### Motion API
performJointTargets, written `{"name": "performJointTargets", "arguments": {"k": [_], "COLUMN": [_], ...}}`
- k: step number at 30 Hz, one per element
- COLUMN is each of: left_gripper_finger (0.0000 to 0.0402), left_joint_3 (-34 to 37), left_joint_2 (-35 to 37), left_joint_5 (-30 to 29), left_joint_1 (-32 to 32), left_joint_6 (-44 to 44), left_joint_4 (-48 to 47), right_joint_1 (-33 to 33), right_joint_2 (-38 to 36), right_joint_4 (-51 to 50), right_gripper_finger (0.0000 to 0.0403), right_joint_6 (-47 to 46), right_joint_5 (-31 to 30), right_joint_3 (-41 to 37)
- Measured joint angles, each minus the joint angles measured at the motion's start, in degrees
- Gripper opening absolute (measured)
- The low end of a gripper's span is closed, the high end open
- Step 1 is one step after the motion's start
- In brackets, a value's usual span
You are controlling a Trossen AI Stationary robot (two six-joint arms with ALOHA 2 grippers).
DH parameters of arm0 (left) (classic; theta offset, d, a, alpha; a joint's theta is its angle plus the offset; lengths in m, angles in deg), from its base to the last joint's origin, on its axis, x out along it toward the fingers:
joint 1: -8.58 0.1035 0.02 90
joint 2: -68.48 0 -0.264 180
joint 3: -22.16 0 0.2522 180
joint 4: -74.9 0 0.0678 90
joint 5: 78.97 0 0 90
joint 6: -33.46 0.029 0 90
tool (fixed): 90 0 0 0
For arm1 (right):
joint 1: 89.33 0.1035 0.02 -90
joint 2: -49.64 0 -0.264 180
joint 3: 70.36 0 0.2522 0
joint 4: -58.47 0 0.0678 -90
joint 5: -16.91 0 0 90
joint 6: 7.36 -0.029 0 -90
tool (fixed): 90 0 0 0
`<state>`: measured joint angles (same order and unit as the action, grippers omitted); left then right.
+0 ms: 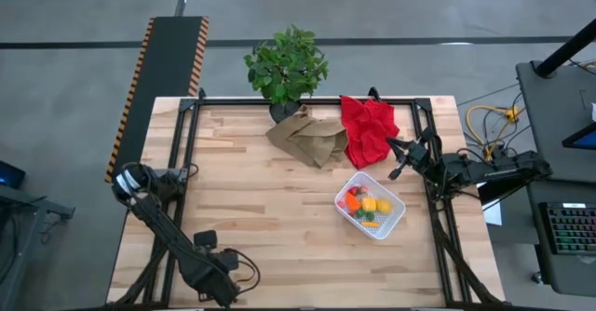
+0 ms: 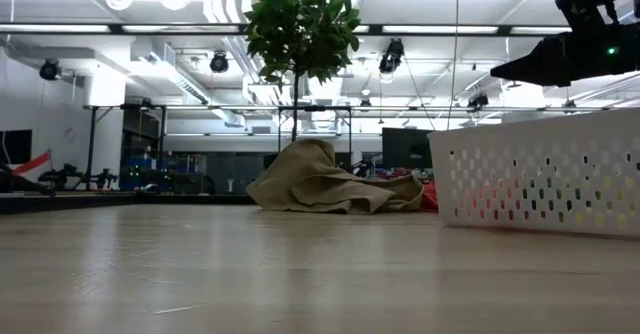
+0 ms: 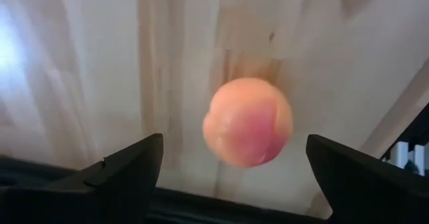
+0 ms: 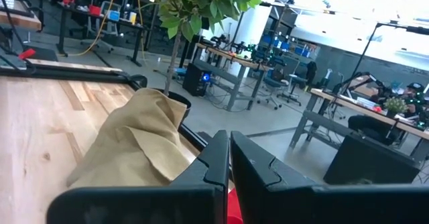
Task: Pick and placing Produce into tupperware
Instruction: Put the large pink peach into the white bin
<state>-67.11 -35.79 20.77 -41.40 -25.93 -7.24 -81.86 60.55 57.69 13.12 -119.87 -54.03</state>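
A pink-orange peach point(image 3: 248, 120) lies on the wooden table in the left wrist view. My left gripper point(image 3: 234, 143) is open at the table's near left corner point(image 1: 223, 285), one finger on each side of the peach and neither touching it. In the high view the arm hides the peach. The white tupperware point(image 1: 371, 204) stands at the table's right middle and holds a yellow lemon point(image 1: 383, 205), an orange carrot point(image 1: 353, 202), green corn and red berries. My right gripper point(image 1: 396, 162) is shut and hovers above the table beside the red cloth, far-right of the tupperware point(image 2: 540, 174).
A crumpled brown cloth and a red cloth point(image 1: 368, 129) lie near the far edge, with a potted plant point(image 1: 286, 64) behind them. Black frame rails point(image 1: 182, 153) run along the table's left, right and far sides. Bare wood spans the middle and left.
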Motion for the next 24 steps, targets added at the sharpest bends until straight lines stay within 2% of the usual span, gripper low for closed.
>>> {"name": "performJointTargets", "arguments": {"k": [8, 15, 24], "left_gripper_finger": [0.0352, 0.0352, 0.0352], "left_joint_3": [2.46, 7.0, 10.13], "left_joint_2": [0.02, 0.02, -0.13], "left_joint_5": [-0.54, -0.7, -0.85], "left_joint_1": [-1.11, -1.46, -1.96], "left_joint_6": [-0.23, -0.66, -1.8], "left_joint_4": [4.51, 12.08, 12.7], "right_joint_1": [0.01, -0.01, 0.01], "right_joint_2": [0.0, 0.0, 0.0], "right_joint_4": [-0.01, -0.05, -0.07], "right_gripper_finger": [0.0009, 0.0009, 0.0009], "right_joint_6": [-0.29, -0.31, -0.31], "right_joint_5": [0.0, 0.0, 0.0], "right_joint_3": [0.0, 0.0, 0.0]}}
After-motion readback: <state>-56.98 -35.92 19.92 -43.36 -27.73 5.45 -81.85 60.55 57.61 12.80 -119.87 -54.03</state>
